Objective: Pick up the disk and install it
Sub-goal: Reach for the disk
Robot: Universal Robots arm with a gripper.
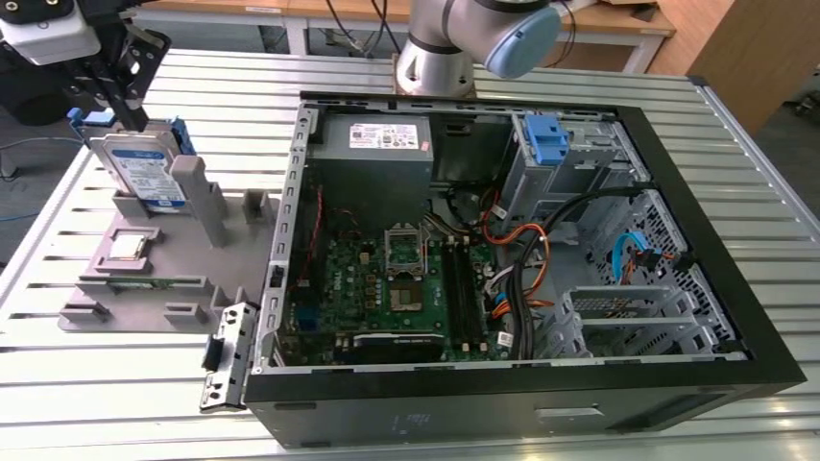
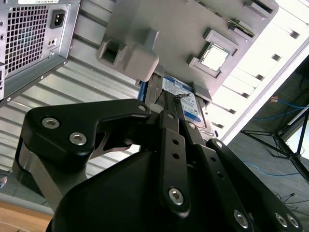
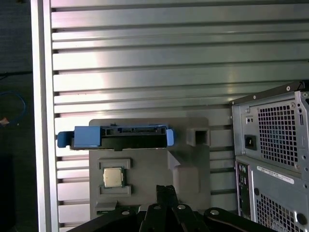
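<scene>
Jaws pressed together on nothing, the gripper hangs just above the disk, which stands on edge in the grey fixture, long axis near upright, thin top edge towards the fingertips; the open computer case lies beyond

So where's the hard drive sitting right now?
The disk stands on edge in the grey holder on the exterior view's left, outside the open computer case, with the tool close above it.
</scene>
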